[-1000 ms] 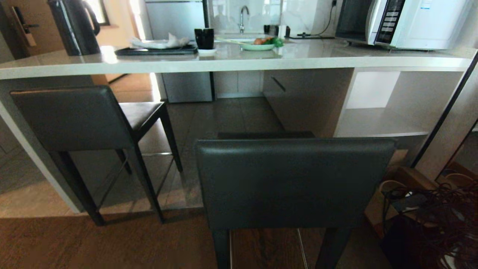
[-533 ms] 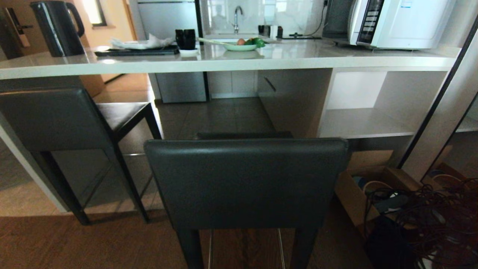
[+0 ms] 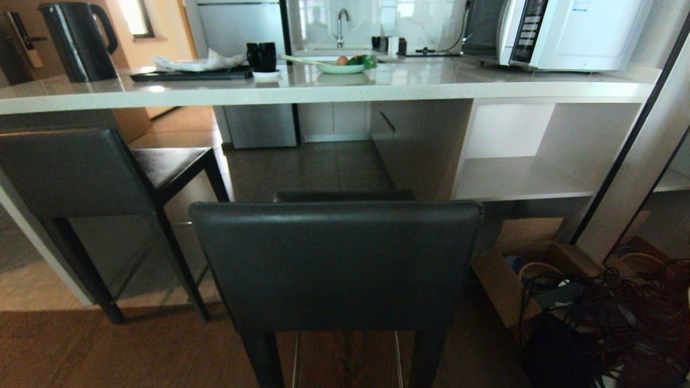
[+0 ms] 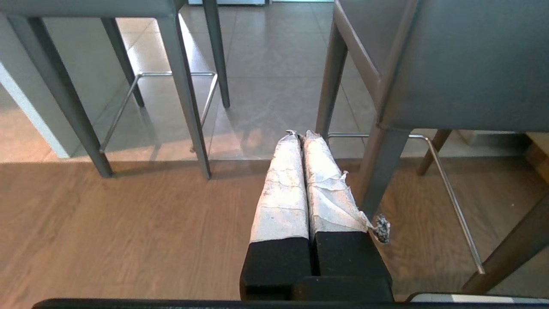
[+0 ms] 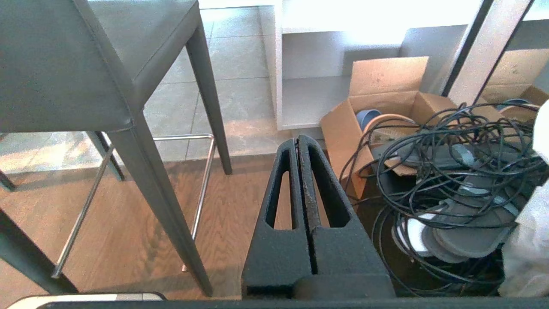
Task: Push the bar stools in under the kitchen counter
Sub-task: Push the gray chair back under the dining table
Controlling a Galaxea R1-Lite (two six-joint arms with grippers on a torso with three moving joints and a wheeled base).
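Two dark grey bar stools stand before the pale stone kitchen counter. The near stool fills the middle of the head view, its backrest toward me and its seat mostly out from under the top. The other stool stands at the left, angled, its seat partly under the counter. Neither arm shows in the head view. My left gripper, wrapped in white tape, is shut and empty, low beside the near stool's leg. My right gripper is shut and empty, on the other side of that stool.
On the counter stand a kettle, a tray, a black cup, a plate of food and a microwave. Open shelves lie under its right end. A cardboard box and tangled cables crowd the floor at the right.
The whole head view has shifted: the near stool has gone from right of centre to the middle, and the left stool now runs off the left edge. The stools themselves look unmoved.
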